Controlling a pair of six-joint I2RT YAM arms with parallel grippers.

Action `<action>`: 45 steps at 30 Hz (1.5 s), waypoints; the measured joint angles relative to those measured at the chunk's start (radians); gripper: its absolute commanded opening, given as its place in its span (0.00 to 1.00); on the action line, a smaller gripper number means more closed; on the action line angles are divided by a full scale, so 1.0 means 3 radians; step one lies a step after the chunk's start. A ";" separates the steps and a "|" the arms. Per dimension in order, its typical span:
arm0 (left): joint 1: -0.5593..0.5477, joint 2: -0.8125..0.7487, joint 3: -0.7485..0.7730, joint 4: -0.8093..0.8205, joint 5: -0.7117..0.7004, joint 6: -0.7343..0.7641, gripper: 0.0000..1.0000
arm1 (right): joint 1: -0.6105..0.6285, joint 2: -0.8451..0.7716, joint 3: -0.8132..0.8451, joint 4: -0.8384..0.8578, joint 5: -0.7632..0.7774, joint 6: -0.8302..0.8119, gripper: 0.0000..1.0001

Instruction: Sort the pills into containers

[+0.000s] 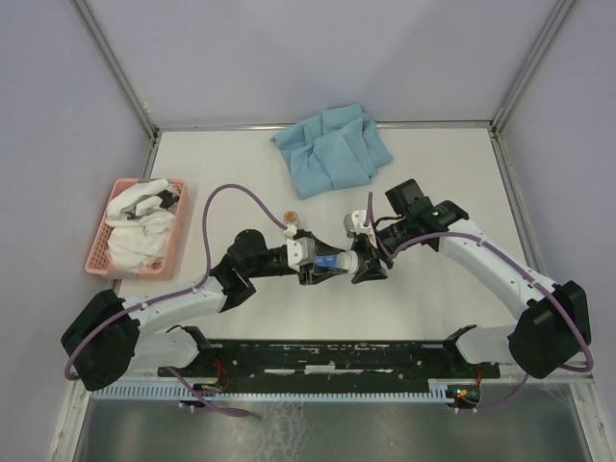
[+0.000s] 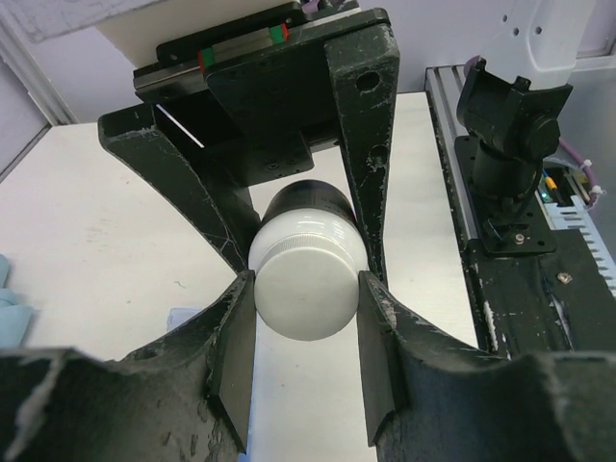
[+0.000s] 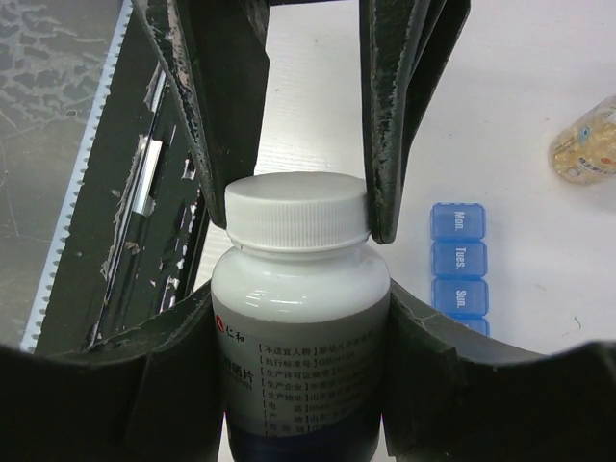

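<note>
The right gripper [image 3: 300, 346] clamps the bottle [image 3: 300, 308] and the left gripper [image 2: 306, 318] clamps its cap [image 2: 308, 284], presumably to unscrew it. The organiser [image 3: 459, 260] lies at the bottle's 9 o'clock.

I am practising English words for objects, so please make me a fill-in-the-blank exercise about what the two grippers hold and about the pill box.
1. The left gripper clamps the white ___ of the bottle.
2. The right gripper holds the same bottle by its labelled ___.
3. The pill organiser is coloured ___.
Missing words: cap; body; blue.
</note>
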 measured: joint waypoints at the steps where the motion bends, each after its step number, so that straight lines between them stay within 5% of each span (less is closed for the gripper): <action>1: 0.0000 0.0000 0.0000 0.0004 -0.0001 -0.0032 0.11 | 0.0000 0.0000 0.0000 -0.0001 0.0000 0.0000 0.01; 3: 0.0003 -0.0001 0.0000 0.0017 -0.0008 -0.0131 0.03 | 0.0000 0.0000 0.0000 0.0004 -0.0001 0.0006 0.01; 7: 0.0008 0.0000 0.0000 0.0029 -0.0145 -0.0556 0.03 | 0.0000 0.0000 0.0000 0.0066 0.0038 0.0118 0.01; 16: -0.0011 -0.0001 0.0175 -0.0537 -0.1157 -0.2770 0.03 | -0.0017 0.0045 0.0000 0.0351 0.0305 0.0429 0.01; 21: -0.0116 -0.0001 0.0356 -0.1035 -0.1517 -0.3532 0.07 | -0.0028 0.0070 0.0000 0.0383 0.0390 0.0501 0.01; 22: -0.0132 -0.0001 0.0393 -0.1115 -0.1565 -0.3606 0.09 | -0.0029 0.0070 0.0000 0.0381 0.0397 0.0505 0.01; 25: -0.0158 -0.0001 0.0478 -0.1300 -0.1657 -0.3751 0.46 | -0.0038 0.0070 0.0000 0.0384 0.0402 0.0515 0.01; 28: -0.0173 -0.0008 0.0501 -0.1377 -0.1729 -0.3827 0.68 | -0.0038 0.0070 0.0000 0.0385 0.0407 0.0524 0.01; 37: -0.0191 -0.0313 0.0376 -0.1316 -0.1774 -0.3858 0.87 | -0.0019 0.0084 0.0000 0.0371 0.0369 0.0521 0.01; 45: -0.0191 -0.0985 -0.0458 -0.0886 -0.1705 -0.3407 0.97 | -0.0019 0.0084 0.0000 0.0308 0.0337 0.0445 0.01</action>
